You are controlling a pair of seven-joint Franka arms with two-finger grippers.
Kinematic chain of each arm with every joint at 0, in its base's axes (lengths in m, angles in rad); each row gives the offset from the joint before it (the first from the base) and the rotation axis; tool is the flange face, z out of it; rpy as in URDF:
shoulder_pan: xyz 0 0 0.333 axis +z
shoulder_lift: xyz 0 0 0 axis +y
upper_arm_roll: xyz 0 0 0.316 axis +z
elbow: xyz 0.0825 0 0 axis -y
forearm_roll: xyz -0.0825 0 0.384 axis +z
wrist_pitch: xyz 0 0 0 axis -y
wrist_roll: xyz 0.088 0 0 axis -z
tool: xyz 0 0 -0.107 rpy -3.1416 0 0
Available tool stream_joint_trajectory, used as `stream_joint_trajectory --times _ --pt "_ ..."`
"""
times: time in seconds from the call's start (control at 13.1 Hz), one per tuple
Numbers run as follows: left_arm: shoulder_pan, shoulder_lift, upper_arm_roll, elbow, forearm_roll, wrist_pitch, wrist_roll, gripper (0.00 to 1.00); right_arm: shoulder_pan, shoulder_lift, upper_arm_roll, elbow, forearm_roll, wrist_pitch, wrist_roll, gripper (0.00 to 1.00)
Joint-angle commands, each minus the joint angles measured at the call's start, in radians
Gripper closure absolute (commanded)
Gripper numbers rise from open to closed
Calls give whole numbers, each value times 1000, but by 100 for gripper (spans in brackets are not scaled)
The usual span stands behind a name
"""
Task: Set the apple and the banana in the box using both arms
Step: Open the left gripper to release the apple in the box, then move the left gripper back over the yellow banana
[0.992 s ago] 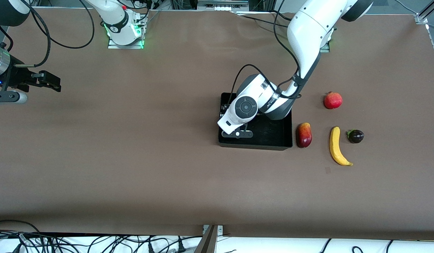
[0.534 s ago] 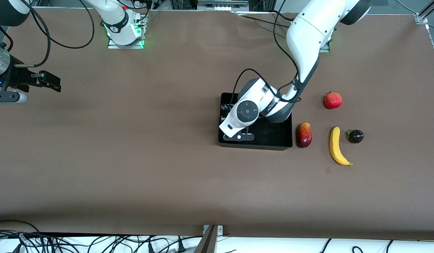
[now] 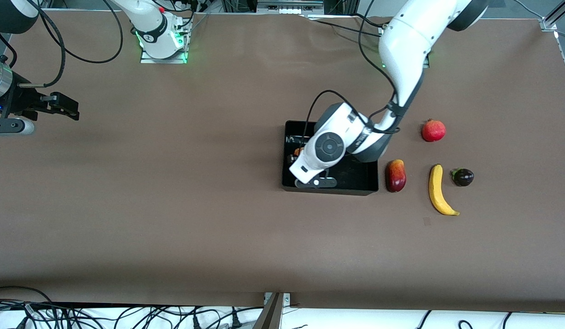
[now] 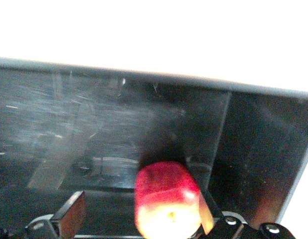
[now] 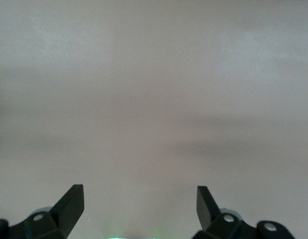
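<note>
The apple (image 4: 166, 199), red with a yellowish dimpled end, lies in the black box (image 3: 355, 189), at the end toward the right arm; a sliver of it shows in the front view (image 3: 299, 151). My left gripper (image 4: 140, 199) is low over the box (image 4: 94, 124), open, with the apple between its fingers and close against one of them. In the front view the left wrist hides most of that hand (image 3: 295, 153). The banana (image 3: 438, 189) lies on the table toward the left arm's end. My right gripper (image 3: 67, 108) waits open and empty (image 5: 139, 191) over the right arm's end.
A dark-red-and-orange mango-like fruit (image 3: 396, 175) lies right beside the box, between it and the banana. A red pomegranate (image 3: 433, 130) lies farther from the front camera than the banana. A small dark purple fruit (image 3: 463, 177) lies beside the banana.
My left wrist has moved a little toward the left arm's end over the box, and a sliver of the apple now shows beside it. The right arm has not moved.
</note>
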Motion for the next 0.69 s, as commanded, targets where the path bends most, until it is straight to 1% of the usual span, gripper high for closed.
stream_joint_trajectory --times 0.0,0.23,0.38,0.53,0.61 --pt "88 -100 -4 -11 0 -116 147 0 -10 5 5 16 17 6 -5 0" --pt "182 -151 5 -16 16 -206 253 0 -10 5 7 16 32 14 -5 0" --pt "254 -165 5 -33 115 -225 311 0 -10 5 5 16 33 14 -5 0" --pt "330 -165 7 -56 152 -225 395 0 -10 4 5 15 33 6 -5 0" --pt "363 -162 7 -70 193 -213 425 0 -10 4 5 16 33 8 -5 0"
